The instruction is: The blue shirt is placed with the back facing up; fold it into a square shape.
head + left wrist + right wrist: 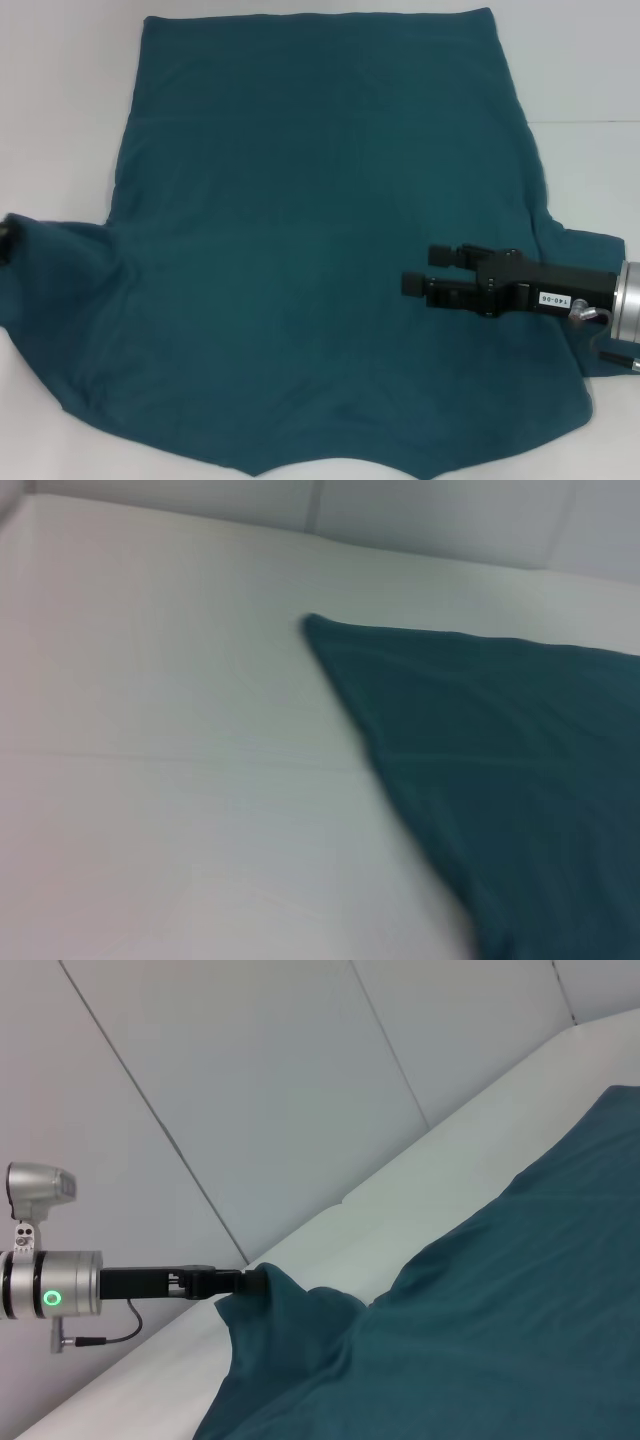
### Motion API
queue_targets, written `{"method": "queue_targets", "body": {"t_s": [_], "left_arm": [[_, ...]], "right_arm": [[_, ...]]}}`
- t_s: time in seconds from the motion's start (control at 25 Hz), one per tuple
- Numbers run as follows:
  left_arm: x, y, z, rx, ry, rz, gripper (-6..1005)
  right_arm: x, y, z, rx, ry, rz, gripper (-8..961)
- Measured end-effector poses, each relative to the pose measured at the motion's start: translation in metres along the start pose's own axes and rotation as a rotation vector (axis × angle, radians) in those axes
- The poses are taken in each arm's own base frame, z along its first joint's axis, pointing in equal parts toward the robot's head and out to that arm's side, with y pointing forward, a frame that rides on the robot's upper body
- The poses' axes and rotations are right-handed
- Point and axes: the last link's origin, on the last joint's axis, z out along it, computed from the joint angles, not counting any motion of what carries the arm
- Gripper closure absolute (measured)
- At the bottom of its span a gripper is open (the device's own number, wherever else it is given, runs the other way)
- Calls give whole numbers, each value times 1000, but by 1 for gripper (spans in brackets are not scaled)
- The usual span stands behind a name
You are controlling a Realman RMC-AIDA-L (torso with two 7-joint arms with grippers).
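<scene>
The blue shirt (300, 250) lies spread plain side up on the white table (60, 100), with its hem on the far side. My left gripper (5, 240) is at the shirt's left sleeve. The right wrist view shows it from afar as the left gripper (250, 1282), shut on a bunched, raised fold of the shirt (480, 1320). My right gripper (425, 270) hovers over the shirt's right side near the right sleeve, pointing left, open with nothing between its fingers. The left wrist view shows only a corner of the shirt (500, 760).
White table surface (150, 780) surrounds the shirt, with a white wall (250, 1080) behind it. The shirt's near edge (330, 465) reaches the table's front.
</scene>
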Motion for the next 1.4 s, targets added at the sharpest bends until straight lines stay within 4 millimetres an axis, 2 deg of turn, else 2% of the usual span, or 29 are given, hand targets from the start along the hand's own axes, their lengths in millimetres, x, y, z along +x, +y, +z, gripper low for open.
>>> {"method": "queue_targets", "body": {"t_s": [0.36, 0.64, 0.88, 1.0, 1.2, 1.4], "left_arm": [[4, 39, -15, -281, -38, -21, 995], [5, 54, -15, -355, -49, -36, 995], [9, 68, -9, -403, -44, -42, 995], [10, 83, -1, -451, -46, -63, 995], [2, 104, 15, -527, -73, -137, 995], [-1, 108, 20, -535, -38, -185, 995]], "right_arm": [[1, 1, 1, -8, 7, 0, 54], [2, 1, 1, -8, 10, -6, 53], [4, 1, 0, -4, 10, -5, 53], [4, 1, 0, -4, 11, -6, 54], [3, 1, 0, -5, 11, -9, 53], [4, 1, 0, -7, 12, -8, 53]]}}
